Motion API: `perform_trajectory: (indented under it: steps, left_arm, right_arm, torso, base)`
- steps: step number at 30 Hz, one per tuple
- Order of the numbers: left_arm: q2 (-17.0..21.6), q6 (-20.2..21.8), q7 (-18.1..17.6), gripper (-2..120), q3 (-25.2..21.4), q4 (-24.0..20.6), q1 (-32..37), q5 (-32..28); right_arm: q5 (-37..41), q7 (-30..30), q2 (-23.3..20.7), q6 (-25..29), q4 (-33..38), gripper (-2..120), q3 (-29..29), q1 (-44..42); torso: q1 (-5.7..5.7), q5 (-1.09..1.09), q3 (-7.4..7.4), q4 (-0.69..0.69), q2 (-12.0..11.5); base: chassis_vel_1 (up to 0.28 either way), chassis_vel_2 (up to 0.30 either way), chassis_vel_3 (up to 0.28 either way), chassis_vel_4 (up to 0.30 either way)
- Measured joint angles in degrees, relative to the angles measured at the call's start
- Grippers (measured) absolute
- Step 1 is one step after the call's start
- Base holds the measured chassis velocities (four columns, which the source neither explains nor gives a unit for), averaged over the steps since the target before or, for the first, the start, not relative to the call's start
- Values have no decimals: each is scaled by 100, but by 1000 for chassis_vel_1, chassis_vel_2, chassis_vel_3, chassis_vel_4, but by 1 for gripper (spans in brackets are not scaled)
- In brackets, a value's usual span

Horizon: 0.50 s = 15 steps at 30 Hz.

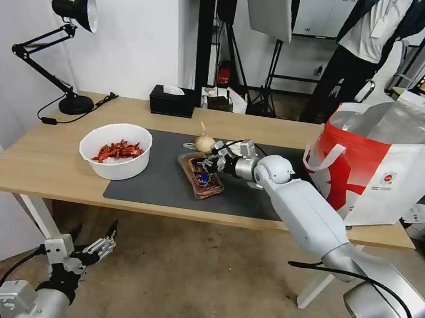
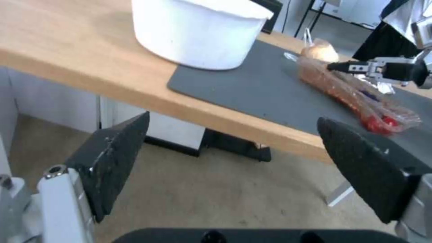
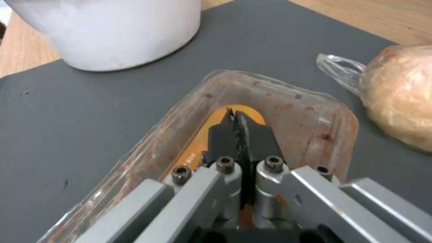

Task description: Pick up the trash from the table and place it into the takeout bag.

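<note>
- Head view: the right hand [image 1: 206, 164] is stretched out over the dark grey mat [image 1: 158, 183] on the table [image 1: 42, 159], sitting on the near-middle of the clear plastic food tray [image 1: 201, 176]. The small beige knotted bundle [image 1: 204, 141] sits just behind the tray, and the white bowl of red scraps [image 1: 115, 150] stands off to the left, half on the mat. The red-and-white takeout bag [image 1: 382, 164] stands open at the table's right end; I can't see any trash inside it from here. The left hand [image 1: 91, 244] is held out in front of the table's near edge, a little above table-top height. Black tissue box [image 1: 172, 101] and desk lamp [image 1: 66, 48] are at the back.
- Left wrist view: the left hand's fingers [image 2: 112, 158] are spread wide apart with nothing between them, looking across and slightly down at the bowl [image 2: 198, 30] and the tray [image 2: 355, 98].
- Right wrist view: the right hand's fingertips [image 3: 238, 135] are pressed together inside the tray [image 3: 315, 111]; looks like they pinch its thin lid or edge, though I can't say for sure.
- My read: early days. Tray, bundle and bowl are all on the table, so basically everything is left to bag.
</note>
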Motion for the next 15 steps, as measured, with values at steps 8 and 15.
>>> perform_trajectory:
  steps: [8, 15]
  left_arm:
    - [180, 45, 31, 100, -3, -6, -63, -244]
    - [413, 132, 27, 100, -10, -9, -109, -593]
  right_arm:
    - [-10, 0, 22, -9, -11, 0, -86, 40]
    - [-32, 16, -111, -14, 92, 0, -95, -16]
  torso:
    - [0, 1, 0, 1, 0]
    - [0, 1, 0, 0, 0]
  base:
    - [0, 0, 0, 0]
    - [0, 0, 0, 0]
